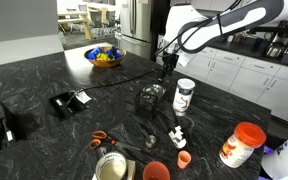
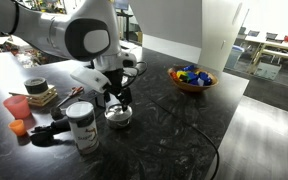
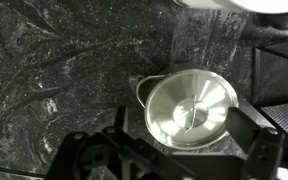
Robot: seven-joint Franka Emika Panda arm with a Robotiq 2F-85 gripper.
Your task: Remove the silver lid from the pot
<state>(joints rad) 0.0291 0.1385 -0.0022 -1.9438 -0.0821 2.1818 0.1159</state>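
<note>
The silver lid is a shiny round disc with a raised centre knob. It sits on the small silver pot, which stands mid-counter and also shows in the other exterior view. In the wrist view only the pot's rim and side handle stick out from under the lid. My gripper hangs open just above the lid, one dark finger on each side, holding nothing. It shows over the pot in both exterior views.
A white labelled canister stands close beside the pot. A bowl of colourful plastic pieces is at the back. Orange scissors, an open tin can, orange cups, an orange-capped bottle and a black box lie around.
</note>
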